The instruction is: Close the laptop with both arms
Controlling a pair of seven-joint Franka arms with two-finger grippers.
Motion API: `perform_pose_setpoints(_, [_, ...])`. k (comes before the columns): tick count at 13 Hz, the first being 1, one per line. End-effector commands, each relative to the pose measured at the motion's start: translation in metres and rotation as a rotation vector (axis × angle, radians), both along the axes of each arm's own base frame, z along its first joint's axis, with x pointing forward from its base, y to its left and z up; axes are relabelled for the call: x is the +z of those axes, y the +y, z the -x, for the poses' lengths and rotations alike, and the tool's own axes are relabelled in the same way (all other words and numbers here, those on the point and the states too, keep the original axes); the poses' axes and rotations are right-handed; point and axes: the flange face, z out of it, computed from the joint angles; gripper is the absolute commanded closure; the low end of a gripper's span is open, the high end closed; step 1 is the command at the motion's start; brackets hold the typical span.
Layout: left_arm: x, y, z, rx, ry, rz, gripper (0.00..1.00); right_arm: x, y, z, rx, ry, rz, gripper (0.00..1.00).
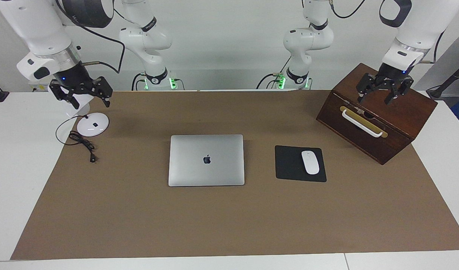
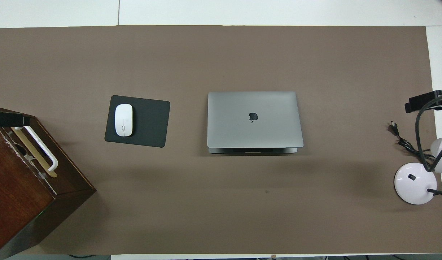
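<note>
The silver-grey laptop (image 1: pixel 206 160) (image 2: pixel 255 119) lies flat in the middle of the brown mat, lid down with the dark apple logo facing up. No gripper touches it. My left gripper (image 1: pixel 377 98) hangs open over the top of the wooden box, at the left arm's end of the table; in the overhead view only a black part of the left gripper (image 2: pixel 8 119) shows at the edge. My right gripper (image 1: pixel 90 100) (image 2: pixel 428 101) hangs open and empty over the desk lamp at the right arm's end.
A dark wooden box (image 1: pixel 394 120) (image 2: pixel 22 202) with a white handle stands beside a black mouse pad (image 1: pixel 287 163) (image 2: pixel 148 122) carrying a white mouse (image 1: pixel 310 162) (image 2: pixel 123 120). A white lamp base (image 1: pixel 93 124) (image 2: pixel 415 182) and its black cable (image 1: pixel 81 144) lie at the right arm's end.
</note>
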Motion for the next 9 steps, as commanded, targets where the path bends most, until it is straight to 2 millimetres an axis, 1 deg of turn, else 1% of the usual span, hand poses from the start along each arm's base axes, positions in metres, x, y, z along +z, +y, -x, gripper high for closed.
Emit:
perform_pose_setpoints(1, [0.019,0.005,-0.008,0.023,0.045,-0.012,0.00,0.000,-0.003,0.006,0.015,-0.014,-0.002,0.00])
perform_pose_setpoints(2, [0.024,0.006,-0.008,0.026,0.049,-0.009,0.00,0.000,-0.003,0.006,0.014,-0.014,-0.002,0.00])
perform_pose_setpoints(4, [0.019,0.005,-0.011,0.028,0.099,0.001,0.00,0.000,-0.003,0.006,0.014,-0.014,-0.002,0.00])
perform_pose_setpoints(5, [0.019,0.002,-0.017,0.067,0.122,0.005,0.00,0.000,-0.003,0.006,0.014,-0.014,-0.002,0.00])
perform_pose_setpoints(6, [0.018,-0.003,-0.020,0.111,0.131,0.007,0.00,0.000,-0.004,0.006,0.014,-0.014,-0.002,0.00])
perform_pose_setpoints(7, [0.018,-0.006,-0.022,0.115,0.123,0.005,0.00,0.000,-0.004,0.006,0.012,-0.014,-0.002,0.00])
perform_pose_setpoints(9, [0.012,-0.006,-0.026,0.118,0.111,0.003,0.00,0.000,-0.004,0.006,0.014,-0.014,-0.002,0.00])
